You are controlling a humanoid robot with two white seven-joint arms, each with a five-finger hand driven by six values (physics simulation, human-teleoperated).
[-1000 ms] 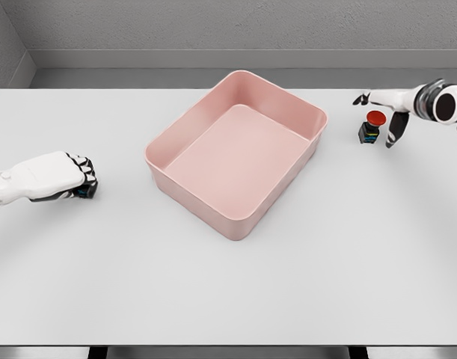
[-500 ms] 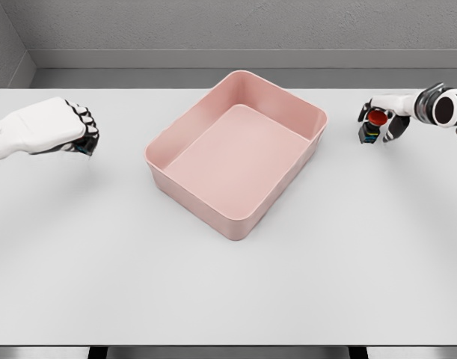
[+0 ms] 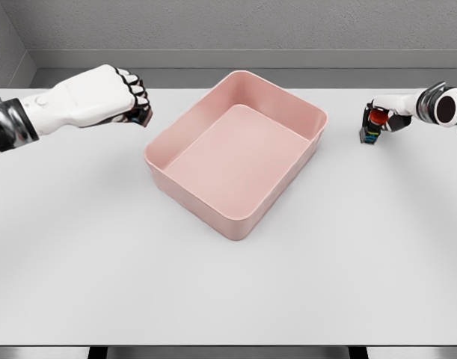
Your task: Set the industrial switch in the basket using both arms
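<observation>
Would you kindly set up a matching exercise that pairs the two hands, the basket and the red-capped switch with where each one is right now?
Things:
1. left hand
2. right hand
3. pink basket
4. red-capped switch

Places or states:
A. middle of the table, nothing inside
B. fingers curled, raised beside the basket's left corner
C. far right of the table, inside a grasp
D. closed around the switch

Pairs: 1-B, 2-D, 3-A, 4-C

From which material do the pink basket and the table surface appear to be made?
The pink basket looks like moulded plastic with a matte finish: one even colour, rounded corners, smooth thin walls, soft shading without sharp reflections. The table looks like a smooth, matte white laminate or painted board: flat, uniform, without grain. As this is a render, both are only guesses.
</observation>
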